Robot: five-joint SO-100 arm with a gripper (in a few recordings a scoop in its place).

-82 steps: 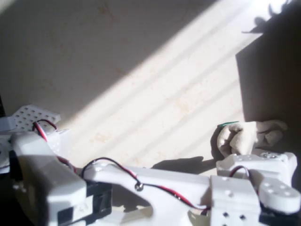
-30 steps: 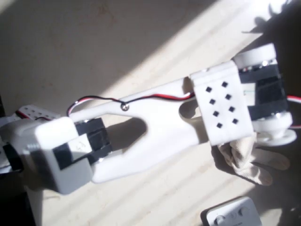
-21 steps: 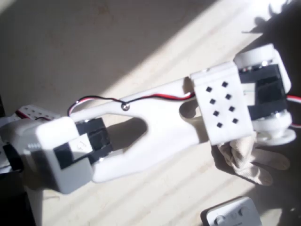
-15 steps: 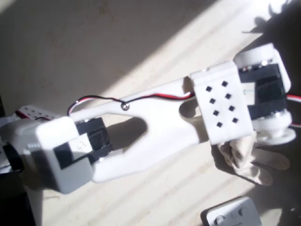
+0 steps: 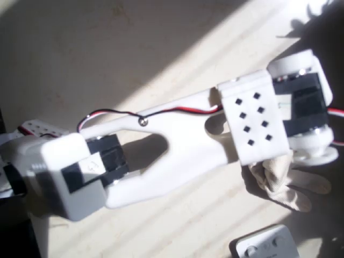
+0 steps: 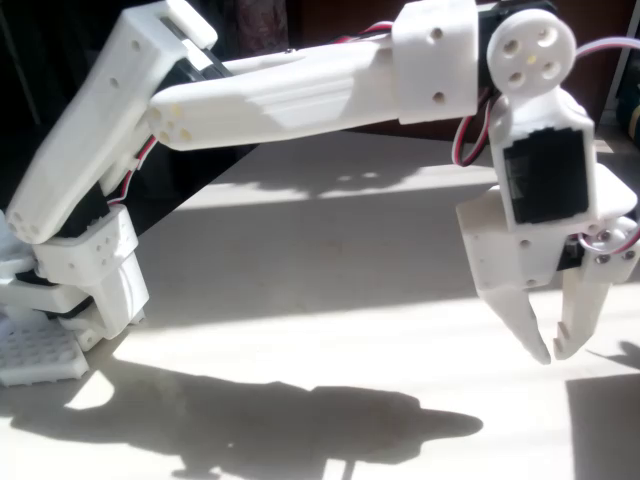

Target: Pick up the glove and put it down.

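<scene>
The glove (image 5: 285,184), off-white fabric with thick fingers spread to the right, lies on the pale table at the overhead view's lower right. Its upper part is hidden under the white arm's wrist block (image 5: 252,123). In the fixed view my gripper (image 6: 552,352) hangs point-down a little above the table at the right. Its two white fingertips almost touch and nothing is between them.
A white-grey plastic device (image 5: 266,244) sits at the bottom edge of the overhead view, just below the glove. The arm's base and a perforated white plate (image 6: 35,350) stand at the left. Sunlit bare table (image 5: 161,64) stretches beyond the arm.
Since 2.7 s ago the arm has swung from the picture's bottom edge up across the middle, uncovering the glove's spread fingers. Over the last second my gripper has closed and the arm still moves slowly.
</scene>
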